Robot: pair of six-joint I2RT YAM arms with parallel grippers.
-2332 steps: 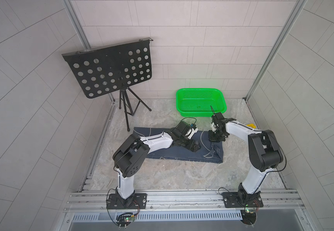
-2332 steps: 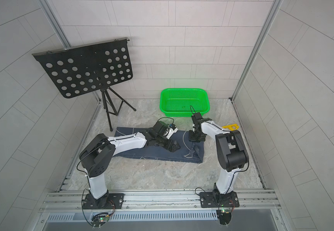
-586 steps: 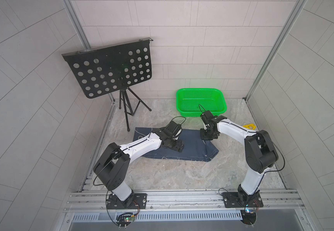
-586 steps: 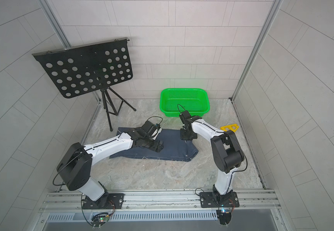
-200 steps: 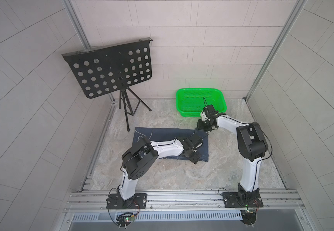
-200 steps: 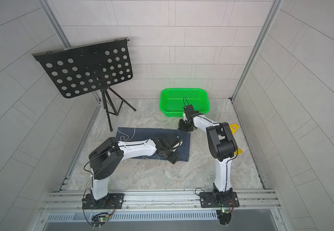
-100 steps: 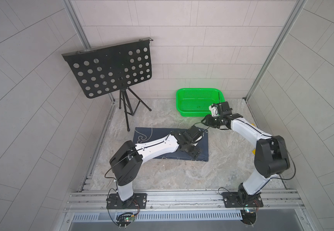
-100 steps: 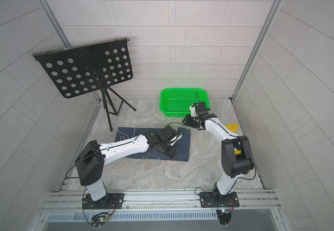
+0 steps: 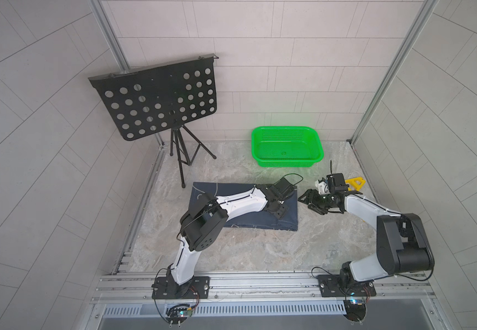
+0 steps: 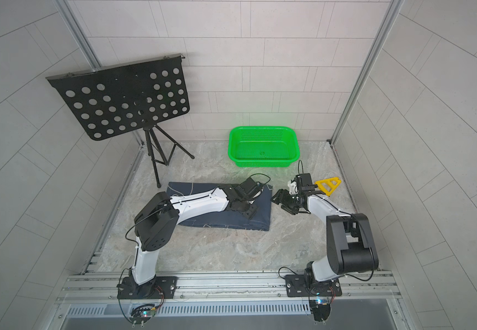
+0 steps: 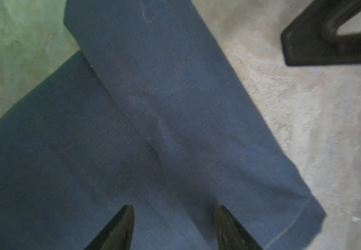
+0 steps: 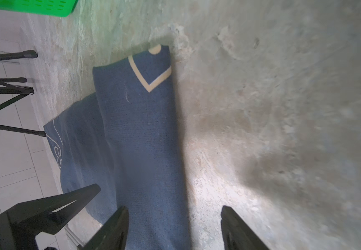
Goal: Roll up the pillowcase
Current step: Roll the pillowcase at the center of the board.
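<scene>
- A dark blue pillowcase (image 9: 260, 221) lies on a marble-patterned tabletop (image 9: 260, 251), stretched sideways between two white and black robot arms.
- Its right end is turned over into a thick rolled band. The rest lies flat, with pale line drawings on it.
- In the right wrist view the band shows a pale V-shaped mark near its far end.
- The left arm reaches across the cloth. The left gripper (image 11: 175, 208) sits over the rolled band with its jaws apart, holding nothing.
- The right gripper (image 12: 173, 208) is at the right edge of the pillowcase, jaws spread wide and empty. One finger is over the band, the other over bare tabletop.
- Whether either gripper touches the cloth cannot be told.
- A green basket (image 9: 286, 164) stands behind the pillowcase, near the back wall.
- A black music stand (image 9: 157, 100) with round holes stands at the back left.
- A small yellow triangle piece (image 9: 354, 183) lies near the right wall.
</scene>
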